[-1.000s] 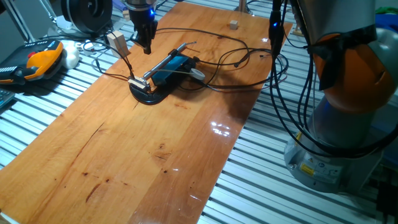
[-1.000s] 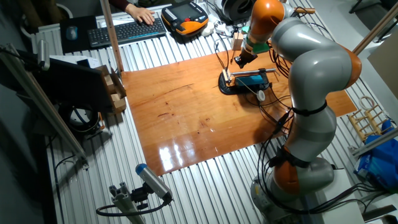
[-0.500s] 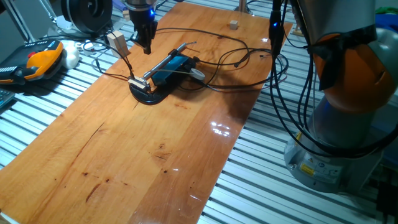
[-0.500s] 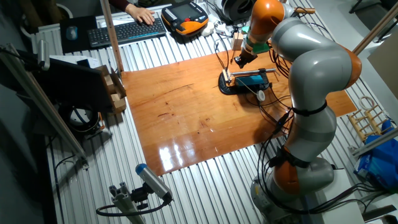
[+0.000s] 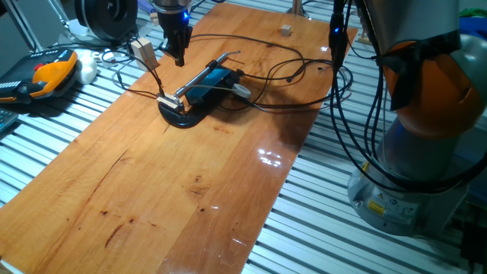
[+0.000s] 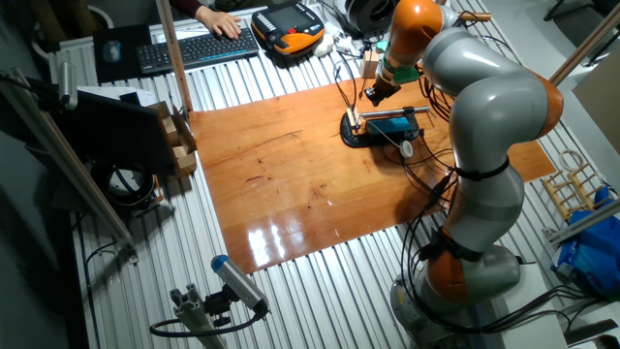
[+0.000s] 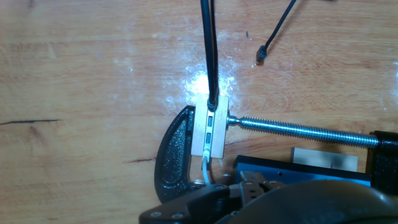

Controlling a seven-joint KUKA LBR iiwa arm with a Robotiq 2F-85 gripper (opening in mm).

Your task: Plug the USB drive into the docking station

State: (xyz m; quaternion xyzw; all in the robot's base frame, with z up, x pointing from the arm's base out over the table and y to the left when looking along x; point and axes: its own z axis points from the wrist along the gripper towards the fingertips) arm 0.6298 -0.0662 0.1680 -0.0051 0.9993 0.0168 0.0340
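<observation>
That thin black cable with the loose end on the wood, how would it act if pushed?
The thin black cable probably flops and slides, not resists; it lies slack on the wooden table. Its end looks unplugged, so it likely drags along.

One fixed view sits low at a near corner of the bench [image 5: 190,190], looking along its wooden top toward the docking station [image 5: 209,82] at the far end. The other fixed view looks down steeply from high on the robot base's side, taking in the whole arm [image 6: 484,145]. Both share the bench and station. The hand view looks straight down, close to the wood.
</observation>
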